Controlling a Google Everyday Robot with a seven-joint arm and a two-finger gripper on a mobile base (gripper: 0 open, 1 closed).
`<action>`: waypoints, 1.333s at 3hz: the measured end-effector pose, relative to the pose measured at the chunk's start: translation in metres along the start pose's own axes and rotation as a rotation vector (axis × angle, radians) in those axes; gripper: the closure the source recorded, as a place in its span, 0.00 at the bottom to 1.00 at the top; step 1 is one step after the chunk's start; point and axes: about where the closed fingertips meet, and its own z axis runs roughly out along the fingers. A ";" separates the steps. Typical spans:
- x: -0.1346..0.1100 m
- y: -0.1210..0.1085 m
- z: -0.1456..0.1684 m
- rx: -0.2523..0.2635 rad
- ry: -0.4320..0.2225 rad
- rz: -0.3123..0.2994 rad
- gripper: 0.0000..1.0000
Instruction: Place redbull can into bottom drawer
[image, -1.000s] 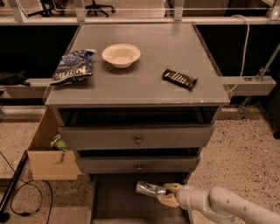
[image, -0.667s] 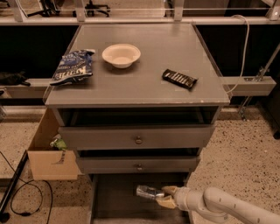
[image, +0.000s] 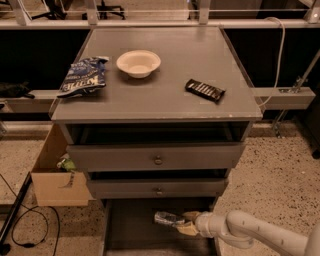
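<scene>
- The chip bag (image: 82, 77) sits at ten o'clock on the cabinet top (image: 165, 107), the bowl (image: 138, 63) at twelve, both out of the way.
- The redbull can (image: 166, 218) lies sideways over the open bottom drawer (image: 130, 235), at six o'clock, held there for release.
- The gripper (image: 186, 225) is at the can's three o'clock, fingers closed on its right end (grip partly hidden).
- The drawer front is cut off, and I cannot tell whether the can touches the floor.
</scene>
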 end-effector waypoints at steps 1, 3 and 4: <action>0.023 -0.019 0.032 -0.015 0.053 0.034 1.00; 0.048 -0.025 0.053 -0.025 0.088 0.066 1.00; 0.057 -0.020 0.057 -0.030 0.097 0.075 1.00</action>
